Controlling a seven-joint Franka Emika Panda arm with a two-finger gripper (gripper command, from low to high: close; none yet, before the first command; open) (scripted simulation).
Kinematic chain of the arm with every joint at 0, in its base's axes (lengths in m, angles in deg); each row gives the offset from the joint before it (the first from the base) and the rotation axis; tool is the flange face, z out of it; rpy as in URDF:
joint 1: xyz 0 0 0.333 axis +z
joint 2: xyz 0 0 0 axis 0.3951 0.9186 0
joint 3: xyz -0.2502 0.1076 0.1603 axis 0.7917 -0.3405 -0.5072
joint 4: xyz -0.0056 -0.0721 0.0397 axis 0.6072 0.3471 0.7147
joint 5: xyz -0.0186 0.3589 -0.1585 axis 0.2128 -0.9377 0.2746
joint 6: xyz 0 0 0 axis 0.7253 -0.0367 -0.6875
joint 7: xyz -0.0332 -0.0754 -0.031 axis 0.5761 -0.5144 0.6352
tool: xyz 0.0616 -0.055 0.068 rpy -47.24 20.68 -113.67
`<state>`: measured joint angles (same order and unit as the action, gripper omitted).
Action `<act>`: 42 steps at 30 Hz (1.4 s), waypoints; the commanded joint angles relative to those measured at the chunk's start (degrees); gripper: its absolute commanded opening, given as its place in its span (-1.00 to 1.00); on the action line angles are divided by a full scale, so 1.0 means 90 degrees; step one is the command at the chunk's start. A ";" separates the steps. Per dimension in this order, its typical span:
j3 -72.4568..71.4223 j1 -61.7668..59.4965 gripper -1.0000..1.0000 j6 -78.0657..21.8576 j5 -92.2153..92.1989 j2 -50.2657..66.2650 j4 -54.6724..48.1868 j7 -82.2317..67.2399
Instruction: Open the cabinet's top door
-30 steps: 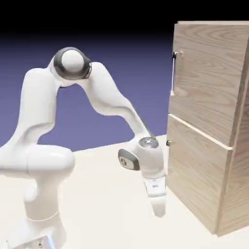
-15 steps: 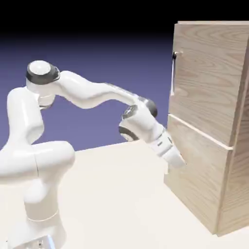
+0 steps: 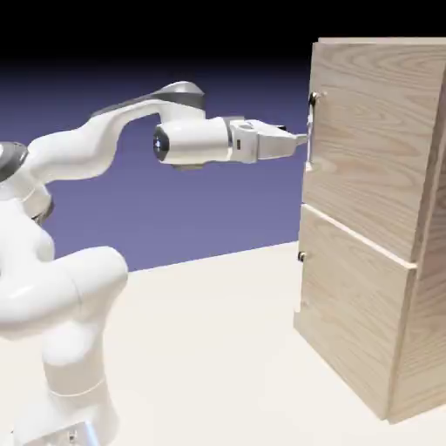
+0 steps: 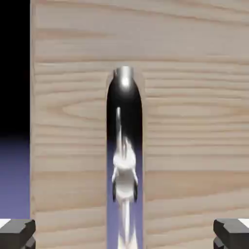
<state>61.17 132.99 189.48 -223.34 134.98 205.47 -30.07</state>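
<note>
raised since the earlier frame, the tool [image 3: 303, 139], fingers wide apart, now points at the top door's [image 3: 375, 131] bar handle [image 3: 311, 131].

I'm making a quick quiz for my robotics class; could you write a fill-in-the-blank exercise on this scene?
The gripper stands ____, with nothing between its fingertips. It points at the metal handle of the ____ door. The lower door has a small ____. Both doors of the cabinet are ____.

Missing words: open; top; handle; closed
</note>
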 commanded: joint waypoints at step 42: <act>0.4037 -0.1851 -1.00 -0.9971 0.2664 -0.0649 0.2776 -0.2062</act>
<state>97.62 116.31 99.67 -199.41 129.15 230.35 -48.63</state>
